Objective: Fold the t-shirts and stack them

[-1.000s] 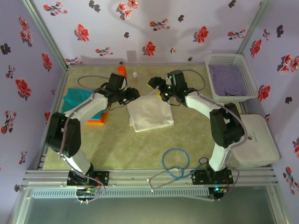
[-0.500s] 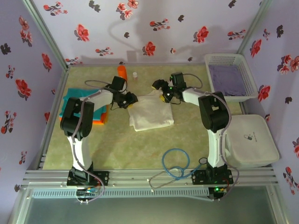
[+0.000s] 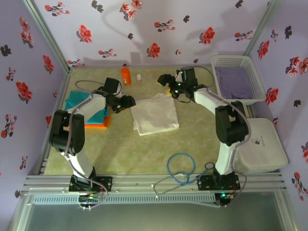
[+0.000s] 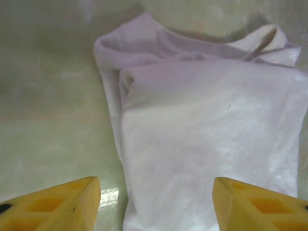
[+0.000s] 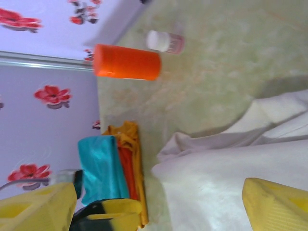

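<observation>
The white t-shirt (image 3: 155, 114) lies folded into a rough rectangle at the table's middle, with wrinkled edges along its far side (image 4: 207, 144). A teal shirt (image 3: 77, 102) rests on orange ones (image 3: 96, 124), folded flat in a stack at the left. My left gripper (image 3: 126, 102) hovers open just off the white shirt's far left corner, its yellow fingers spread wide over the cloth (image 4: 156, 192). My right gripper (image 3: 168, 83) stands open beyond the shirt's far right corner, nothing between its fingers (image 5: 159, 199). The right wrist view takes in the white shirt (image 5: 240, 163), the teal shirt (image 5: 101, 168) and the orange shirts (image 5: 129, 163).
An orange cup (image 3: 125, 75) and a small white bottle (image 3: 139, 77) stand at the back. A white basket (image 3: 237, 62) holding purple cloth sits at the back right, a white lidded box (image 3: 260, 144) in front of it. A blue cable loop (image 3: 181, 168) lies near the front.
Both grippers have pulled away from the white shirt's far corners: the left went left toward the stack, the right went back toward the far wall. The shirt lies still.
</observation>
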Controlling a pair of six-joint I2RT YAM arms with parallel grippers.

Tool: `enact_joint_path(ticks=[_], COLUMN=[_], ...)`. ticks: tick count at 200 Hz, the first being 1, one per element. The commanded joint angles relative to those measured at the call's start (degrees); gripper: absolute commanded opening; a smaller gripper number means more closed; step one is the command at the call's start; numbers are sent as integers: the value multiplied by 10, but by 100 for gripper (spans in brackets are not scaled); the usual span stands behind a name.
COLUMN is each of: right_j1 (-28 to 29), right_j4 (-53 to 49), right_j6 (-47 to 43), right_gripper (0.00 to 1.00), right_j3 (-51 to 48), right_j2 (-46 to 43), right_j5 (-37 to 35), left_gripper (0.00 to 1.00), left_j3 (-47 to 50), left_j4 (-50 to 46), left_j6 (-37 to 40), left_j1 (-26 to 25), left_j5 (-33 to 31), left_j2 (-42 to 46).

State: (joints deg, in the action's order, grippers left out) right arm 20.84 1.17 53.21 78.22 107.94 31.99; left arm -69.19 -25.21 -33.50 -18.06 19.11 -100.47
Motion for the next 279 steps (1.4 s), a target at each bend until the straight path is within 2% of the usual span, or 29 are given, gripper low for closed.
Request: enact_joint_path(ticks=[1,5,9,44,83,137,193,248,279], right_j1=[-7,-8,-9,-18,-22,-24,-29,-36,-39], right_j4=[-36,-34,-31,-25,-17,24,20,19,23], right_j6=[-37,-37,-37,-40,-44,-26,-29,-30,-29], right_gripper=[89,89,89,89,89,88,88,88,88], right_j3=[-36,-43,-52,-98,-142,-193,-198,-206,-213], right_j2=[-38,-43,-46,-54,-71,-67,-84,-86,-89], right_j5=[7,6,6,17,8,14,12,14,14], left_gripper=[66,72,73,73,67,64,60,48,36], left_j3=[20,19,18,-3,-22,-31,-49,-40,-47], left_j4=[-41,-45,-48,-62,-62,-42,-41,-27,-29], left_j6=[56,60,64,72,50,23,14,5,11], left_j1=[-7,-11,-14,-42,-51,-63,-69,-71,-71], left_j5=[-13,-16,-17,-35,-16,7,13,10,-3], left_j2=[-7,-11,-14,-50,-80,-99,-118,-135,-145])
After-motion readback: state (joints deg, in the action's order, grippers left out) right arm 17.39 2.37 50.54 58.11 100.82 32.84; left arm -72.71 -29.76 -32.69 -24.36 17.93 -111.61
